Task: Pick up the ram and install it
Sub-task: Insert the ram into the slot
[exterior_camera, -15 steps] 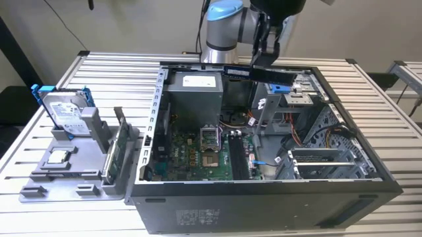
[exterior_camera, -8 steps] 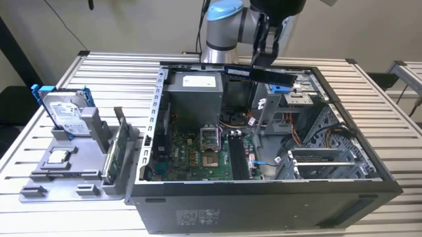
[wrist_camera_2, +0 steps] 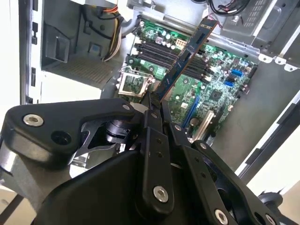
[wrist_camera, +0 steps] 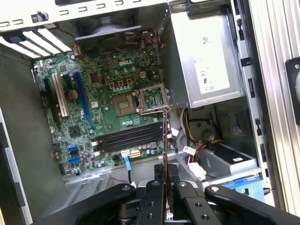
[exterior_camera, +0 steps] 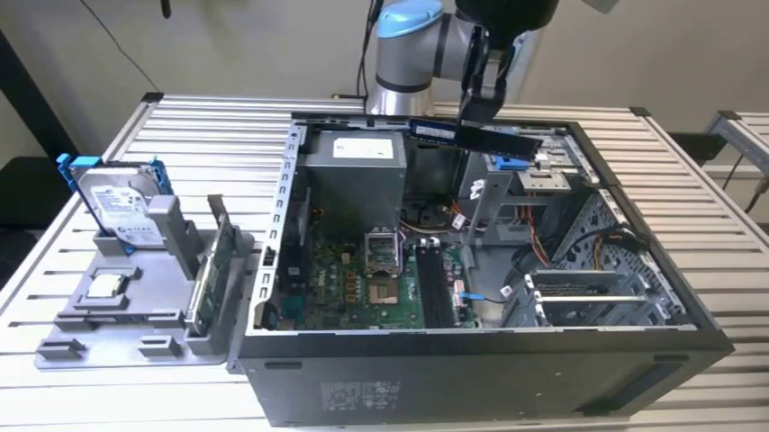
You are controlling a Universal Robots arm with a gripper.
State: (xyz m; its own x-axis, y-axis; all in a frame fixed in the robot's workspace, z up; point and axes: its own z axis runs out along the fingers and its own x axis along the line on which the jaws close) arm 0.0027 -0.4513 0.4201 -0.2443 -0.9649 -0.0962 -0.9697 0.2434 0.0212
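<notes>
Transport is what you are doing, I judge: your gripper (exterior_camera: 477, 112) is clamping the ram (exterior_camera: 471, 135) above the open case (exterior_camera: 481, 369), at twelve o'clock from the memory slots (exterior_camera: 430, 283) in the exterior view, and seating is asking for exact alignment.

Open room is left above the memory slots (exterior_camera: 430, 286), where the ram (exterior_camera: 481, 138) is held high by the closed gripper (exterior_camera: 471, 115). Beside the slots a raised socket lid (exterior_camera: 382, 243) is stood. Beyond them cables (exterior_camera: 435, 219) and the power supply (exterior_camera: 351, 184) are met. On the side away from the lid, passage is bounded by the drive cage (exterior_camera: 583, 290).
</notes>
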